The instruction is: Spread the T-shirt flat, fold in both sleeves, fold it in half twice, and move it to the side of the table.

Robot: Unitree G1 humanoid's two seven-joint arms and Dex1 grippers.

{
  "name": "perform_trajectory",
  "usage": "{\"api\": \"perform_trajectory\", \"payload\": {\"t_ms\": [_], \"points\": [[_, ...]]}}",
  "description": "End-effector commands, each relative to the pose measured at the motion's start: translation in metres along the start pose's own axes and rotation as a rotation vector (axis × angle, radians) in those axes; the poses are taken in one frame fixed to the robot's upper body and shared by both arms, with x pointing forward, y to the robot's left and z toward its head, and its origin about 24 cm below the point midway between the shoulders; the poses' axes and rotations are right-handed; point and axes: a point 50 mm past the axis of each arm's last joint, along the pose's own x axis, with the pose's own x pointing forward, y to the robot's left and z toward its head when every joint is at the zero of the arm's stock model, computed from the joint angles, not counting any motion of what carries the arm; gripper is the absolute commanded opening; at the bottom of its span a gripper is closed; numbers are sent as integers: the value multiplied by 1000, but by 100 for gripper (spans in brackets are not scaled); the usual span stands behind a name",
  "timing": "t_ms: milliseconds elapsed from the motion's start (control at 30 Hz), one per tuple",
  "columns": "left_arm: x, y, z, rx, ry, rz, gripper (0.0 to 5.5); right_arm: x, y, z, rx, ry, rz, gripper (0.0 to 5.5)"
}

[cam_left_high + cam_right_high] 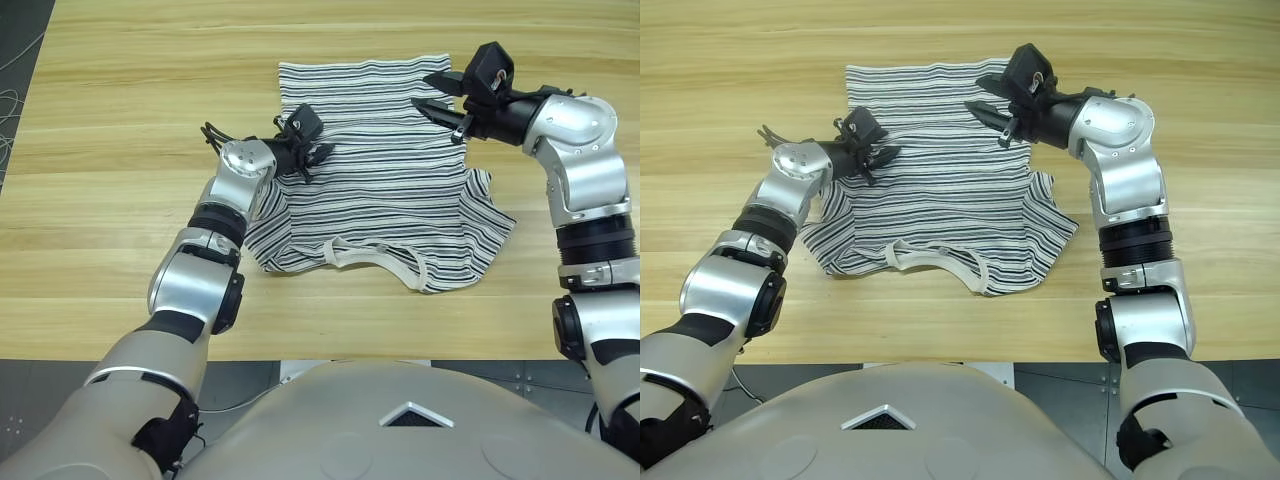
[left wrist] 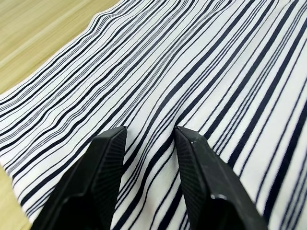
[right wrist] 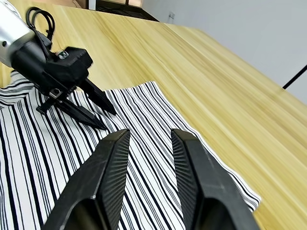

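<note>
A black-and-white striped T-shirt (image 1: 385, 190) lies on the wooden table (image 1: 120, 110), its hem at the far side and its white collar (image 1: 380, 262) toward me. The right sleeve (image 1: 492, 215) sticks out, rumpled; the shirt's left edge lies bunched under my left forearm. My left gripper (image 1: 320, 152) is open, low over the shirt's left part, with striped fabric (image 2: 201, 72) right beneath its fingers (image 2: 103, 163). Above the shirt's far right part, my right gripper (image 1: 422, 90) hovers open and holds nothing. The right wrist view looks past its own fingers (image 3: 112, 167) to the left gripper (image 3: 108, 120).
Bare wood surrounds the shirt on the left, right and far sides. The table's front edge (image 1: 400, 355) runs close to my body, and dark floor (image 1: 20, 60) lies past the table's left edge.
</note>
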Motion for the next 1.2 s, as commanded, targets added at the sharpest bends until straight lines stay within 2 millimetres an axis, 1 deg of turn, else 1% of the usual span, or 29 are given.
{"api": "perform_trajectory", "payload": {"t_ms": [33,133,233,300,367,500,567,667,800,900,967,1100,1200], "points": [[1,-8,-12,-2,68,-41,186,29,71,-20,94,30,236,156],[2,-8,-10,3,65,-45,186,40,112,-36,151,76,370,156],[0,-7,-12,1,64,-42,186,50,139,-41,161,89,438,156],[0,-7,-12,3,67,-43,186,56,148,-42,161,88,441,156],[0,-7,-12,4,68,-45,186,61,151,-41,183,82,429,156],[0,-7,-13,3,69,-49,186,60,154,-44,198,94,446,156],[-1,-7,-13,2,69,-48,186,54,161,-48,198,108,517,156],[-1,-6,-12,4,69,-45,186,36,174,-49,204,113,698,156],[-1,-5,-12,3,72,-39,186,22,174,-45,267,86,808,156],[-1,-6,-12,4,70,-39,186,19,175,-45,288,92,835,156],[0,-6,-12,4,68,-39,186,22,172,-44,290,82,795,156],[0,-7,-12,3,67,-41,186,44,152,-35,342,-10,561,156],[0,-8,-10,-2,46,-51,186,41,142,-21,424,-98,546,156]]}}
